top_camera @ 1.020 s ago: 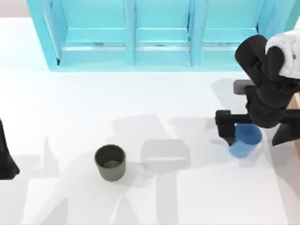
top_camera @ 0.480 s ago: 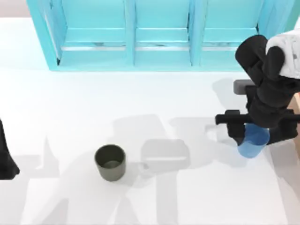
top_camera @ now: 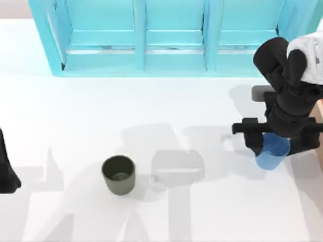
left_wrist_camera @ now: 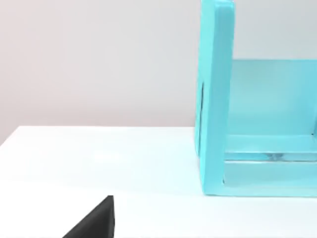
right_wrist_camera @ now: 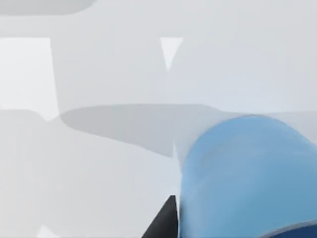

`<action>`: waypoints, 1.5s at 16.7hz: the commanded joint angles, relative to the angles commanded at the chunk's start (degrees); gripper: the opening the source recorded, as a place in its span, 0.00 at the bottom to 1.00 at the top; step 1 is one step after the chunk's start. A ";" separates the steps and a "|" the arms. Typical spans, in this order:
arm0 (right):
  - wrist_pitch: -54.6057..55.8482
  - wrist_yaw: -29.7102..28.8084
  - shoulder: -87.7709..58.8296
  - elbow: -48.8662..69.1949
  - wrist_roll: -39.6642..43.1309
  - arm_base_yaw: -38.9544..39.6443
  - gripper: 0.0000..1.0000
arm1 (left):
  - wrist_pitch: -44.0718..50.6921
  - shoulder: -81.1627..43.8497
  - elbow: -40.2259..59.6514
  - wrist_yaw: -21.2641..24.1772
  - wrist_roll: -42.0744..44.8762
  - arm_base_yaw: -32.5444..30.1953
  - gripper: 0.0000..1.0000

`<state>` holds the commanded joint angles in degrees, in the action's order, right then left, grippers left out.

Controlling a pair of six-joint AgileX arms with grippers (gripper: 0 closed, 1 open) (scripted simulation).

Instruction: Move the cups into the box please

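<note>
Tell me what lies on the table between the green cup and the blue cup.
In the top view, nothing but bare white table and grey shadows lies between the green cup and the blue cup, which sits at the right gripper.

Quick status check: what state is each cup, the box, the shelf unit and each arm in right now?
Blue cup: held between the right gripper fingers, near the table's right edge.
Green cup: upright on the table, free.
Box: corner at the right edge, contents hidden.
Shelf unit: compartments empty.
Left arm: parked at the left edge.

Top view: overhead, looking down on table point(top_camera: 75, 111). Left wrist: low, facing shelf unit point(left_wrist_camera: 247, 124), shared with top. Right wrist: close on blue cup point(right_wrist_camera: 247, 178).
</note>
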<state>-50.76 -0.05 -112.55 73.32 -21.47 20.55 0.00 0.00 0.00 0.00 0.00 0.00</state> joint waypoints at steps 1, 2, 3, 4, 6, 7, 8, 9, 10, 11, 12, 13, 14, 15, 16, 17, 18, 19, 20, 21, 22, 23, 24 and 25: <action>0.00 0.00 0.00 0.00 0.00 0.00 0.00 | 0.00 0.00 0.00 0.00 0.00 0.00 1.00; 0.00 0.00 0.00 0.00 0.00 0.00 0.00 | 0.00 0.00 0.00 0.00 0.00 0.00 1.00; 0.00 0.03 -0.06 0.01 -0.10 0.11 0.00 | 0.00 0.00 0.00 0.00 0.00 0.00 1.00; 0.01 0.10 -0.03 0.09 -0.01 0.17 0.00 | 0.00 0.00 0.00 0.00 0.00 0.00 1.00; 0.36 0.81 0.48 1.24 1.36 0.94 0.00 | 0.00 0.00 0.00 0.00 0.00 0.00 1.00; 0.61 1.29 0.99 2.29 2.57 1.32 0.00 | 0.00 0.00 0.00 0.00 0.00 0.00 1.00; 0.64 1.70 1.75 3.52 4.04 1.43 0.00 | 0.00 0.00 0.00 0.00 0.00 0.00 1.00; 0.24 1.98 2.76 4.79 5.64 1.27 0.00 | 0.00 0.00 0.00 0.00 0.00 0.00 1.00; -0.73 2.10 3.94 6.02 7.29 0.74 0.00 | 0.00 0.00 0.00 0.00 0.00 0.00 1.00; -2.32 2.03 5.19 7.11 8.89 -0.31 0.00 | 0.00 0.00 0.00 0.00 0.00 0.00 1.00; -4.52 1.82 6.27 8.08 10.38 -1.92 0.00 | 0.00 0.00 0.00 0.00 0.00 0.00 1.00; -7.18 1.50 7.12 8.93 11.74 -4.04 0.00 | 0.00 0.00 0.00 0.00 0.00 0.00 1.00; -10.08 1.15 7.85 9.53 12.96 -6.50 0.00 | 0.00 0.00 0.00 0.00 0.00 0.00 1.00; -12.88 0.80 8.51 9.83 13.97 -9.04 0.00 | 0.00 0.00 0.00 0.00 0.00 0.00 1.00; -15.39 0.51 9.16 9.89 14.82 -11.44 0.00 | 0.00 0.00 0.00 0.00 0.00 0.00 1.00; -17.47 0.29 9.75 9.77 15.51 -13.54 0.00 | 0.00 0.00 0.00 0.00 0.00 0.00 1.00; -18.97 0.15 10.24 9.60 16.03 -15.08 0.00 | 0.00 0.00 0.00 0.00 0.00 0.00 1.00; -19.86 0.09 10.57 9.46 16.37 -16.00 0.00 | 0.00 0.00 0.00 0.00 0.00 0.00 1.00; -20.16 0.07 10.69 9.41 16.49 -16.32 0.00 | 0.00 0.00 0.00 0.00 0.00 0.00 1.00; -20.16 0.07 10.69 9.41 16.49 -16.32 0.00 | 0.00 0.00 0.00 0.00 0.00 0.00 1.00; -20.16 0.07 10.69 9.41 16.49 -16.32 0.00 | 0.00 0.00 0.00 0.00 0.00 0.00 1.00; -20.03 0.08 10.41 9.47 16.34 -16.09 0.00 | 0.00 0.00 0.00 0.00 0.00 0.00 1.00; -20.11 0.08 10.51 9.39 16.47 -16.22 0.00 | 0.00 0.00 0.00 0.00 0.00 0.00 1.00; -20.48 0.08 11.01 8.99 17.12 -16.85 0.00 | 0.00 0.00 0.00 0.00 0.00 0.00 1.00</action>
<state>-71.23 0.03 -101.54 82.31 -4.35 3.70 0.00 0.00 0.00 0.00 0.00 0.00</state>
